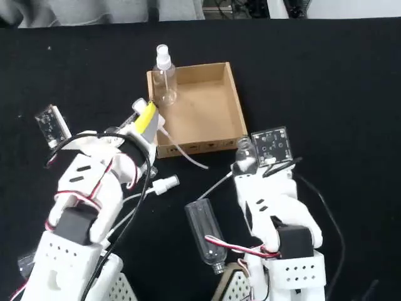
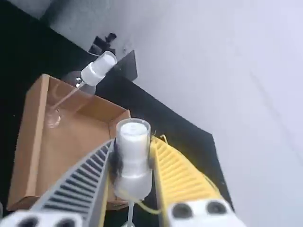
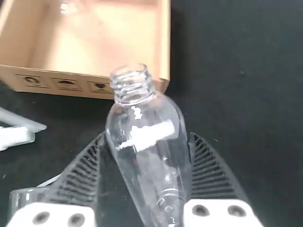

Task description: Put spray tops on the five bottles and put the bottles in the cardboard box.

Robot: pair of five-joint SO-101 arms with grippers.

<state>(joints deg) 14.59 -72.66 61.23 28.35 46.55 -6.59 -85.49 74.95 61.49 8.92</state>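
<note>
The left pincer (image 2: 132,156) is pinching a white plastic spray top (image 2: 133,137) by its collar. It holds the top over the near corner of the shallow brown cardboard box (image 1: 235,106), on the left arm's side. The right pincer (image 3: 147,156) is pinching a clear uncapped plastic bottle (image 3: 142,118), neck up, just outside the opposite near corner. A capped clear bottle (image 1: 166,84) stands upright inside the box at a far corner. A second uncapped bottle (image 1: 207,235) lies on the black bench (image 1: 326,81) between the arms, with a loose spray top (image 1: 164,185) near it.
</note>
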